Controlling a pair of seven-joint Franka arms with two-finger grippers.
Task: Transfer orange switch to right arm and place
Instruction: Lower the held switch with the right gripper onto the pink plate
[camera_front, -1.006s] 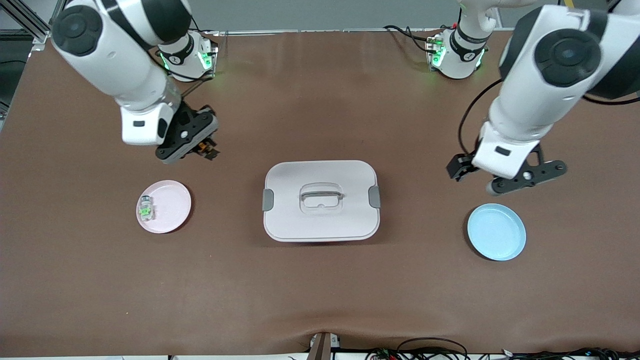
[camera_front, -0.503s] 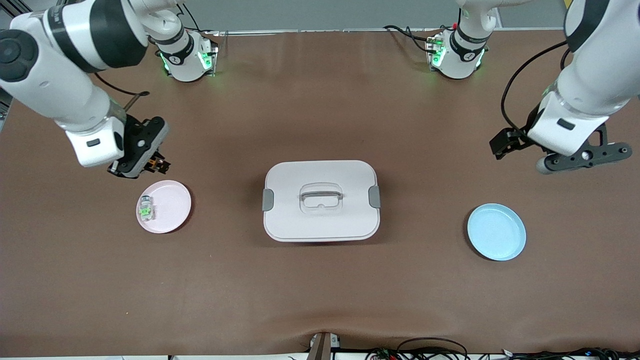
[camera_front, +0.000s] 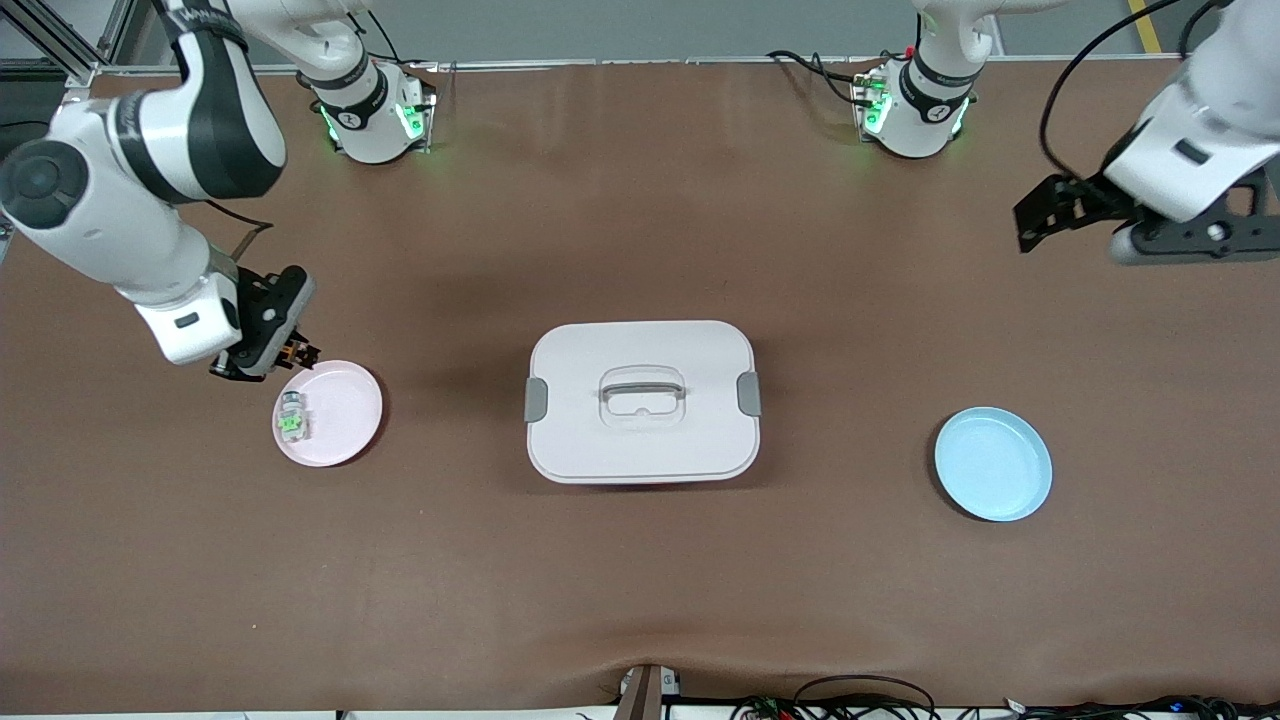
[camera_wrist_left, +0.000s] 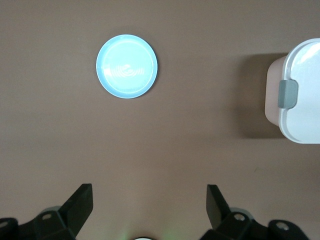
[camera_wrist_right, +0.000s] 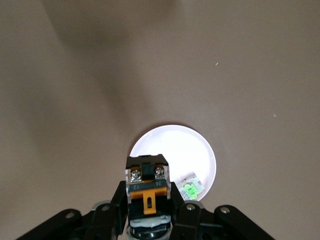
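Front view: right claw (camera_front: 292, 352) held up over the counter (camera_front: 640, 580) at the right arm's end, just above the rim of the pink plate (camera_front: 345, 405), clamped on the orange switch (camera_front: 300, 351). Right wrist view: orange switch (camera_wrist_right: 146, 189) pinched upright between the two fingers (camera_wrist_right: 186, 212), screw terminals and orange tab facing the camera, hanging over the edge of the pink plate (camera_wrist_right: 172, 150). Lying on that plate, near its rim toward the right arm's end, a clear-and-green small block (camera_front: 291, 418), seen also from the right wrist (camera_wrist_right: 190, 188) just beside the gripped switch but lower down, apart from it.

Left claw (camera_front: 1075, 215) raised over bare counter at the left arm's end, well apart from everything, spread wide with nothing between the fingers (camera_wrist_left: 80, 205). Left wrist view: light blue plate (camera_wrist_left: 127, 66) down below on the brown surface, holding nothing, with one corner of the white lidded box (camera_wrist_left: 300, 100) and its grey latch (camera_wrist_left: 288, 94) at the frame's edge.

Front view again: white lidded box (camera_front: 641, 401) at mid-counter, lid on, handle on top, between the pink plate and the light blue plate (camera_front: 993, 463); blue plate slightly nearer the camera than the pink one.
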